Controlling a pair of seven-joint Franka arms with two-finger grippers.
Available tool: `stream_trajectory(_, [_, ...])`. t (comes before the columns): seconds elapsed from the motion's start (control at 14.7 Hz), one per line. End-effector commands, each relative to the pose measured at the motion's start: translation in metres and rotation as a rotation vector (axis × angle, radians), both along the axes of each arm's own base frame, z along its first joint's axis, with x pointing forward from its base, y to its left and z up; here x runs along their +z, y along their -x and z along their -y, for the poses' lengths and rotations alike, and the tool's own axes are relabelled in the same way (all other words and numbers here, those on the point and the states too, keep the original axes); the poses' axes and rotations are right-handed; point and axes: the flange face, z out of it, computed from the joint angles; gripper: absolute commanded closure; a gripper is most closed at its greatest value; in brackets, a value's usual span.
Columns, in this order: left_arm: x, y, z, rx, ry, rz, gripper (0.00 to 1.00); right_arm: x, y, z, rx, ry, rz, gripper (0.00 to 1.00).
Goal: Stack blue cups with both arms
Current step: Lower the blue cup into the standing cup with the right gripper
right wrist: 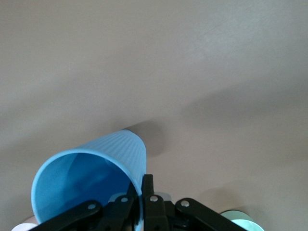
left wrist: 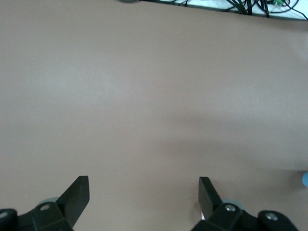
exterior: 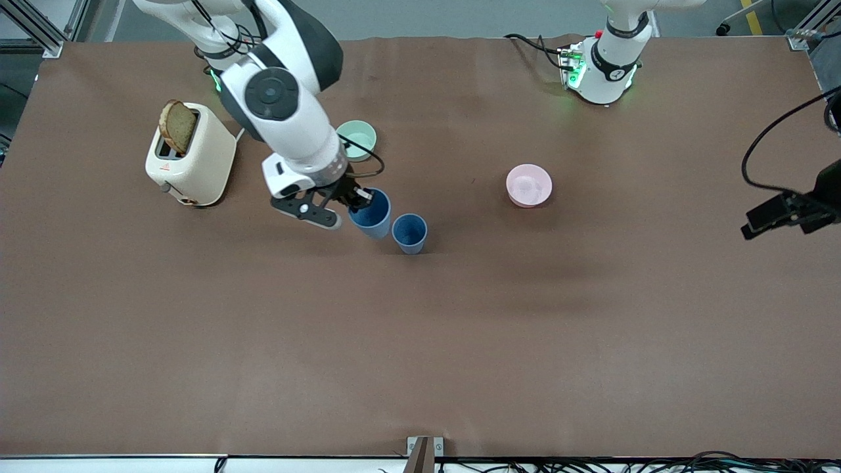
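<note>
Table (exterior: 420, 341): brown, bare in the middle.

Right gripper (exterior: 358, 195): pinched on the rim of one blue cup (exterior: 372, 213), one finger inside the wall, one outside. The cup is off the table.

Second blue cup (exterior: 410, 233): upright on the table just beside the held one, toward the left arm's end.

Left gripper (left wrist: 143, 192): spread wide, holding nothing, moving over bare table.

Advice: lift clear of the second rim, centre over it, then lower straight.
</note>
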Motion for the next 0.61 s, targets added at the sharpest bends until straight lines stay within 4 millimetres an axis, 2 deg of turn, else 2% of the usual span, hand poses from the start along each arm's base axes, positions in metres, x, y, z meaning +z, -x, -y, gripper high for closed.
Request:
stream_trajectory(0.0, [-0.01,0.021,0.003,0.007,0.017,-0.018,0.0,-0.01,0.0,-0.017,-0.027,0.003,0.03,1.0])
stream_trajectory(0.2, [-0.016,0.039,0.003,0.005,0.019,0.022,0.0,-0.035,0.006,-0.034,-0.027,0.018,0.028,1.0])
stream_trajectory(0.27, [-0.015,0.04,0.002,-0.001,0.017,0.024,0.0,-0.039,0.002,-0.032,-0.04,0.025,0.038,1.0])
stream_trajectory(0.41, [-0.002,0.038,0.006,-0.01,-0.001,0.048,0.0,-0.045,0.004,-0.036,-0.031,0.028,0.037,1.0])
stream_trajectory(0.54, [0.005,0.037,0.01,-0.013,-0.002,0.061,0.0,-0.061,0.007,-0.043,-0.022,0.023,0.013,1.0])
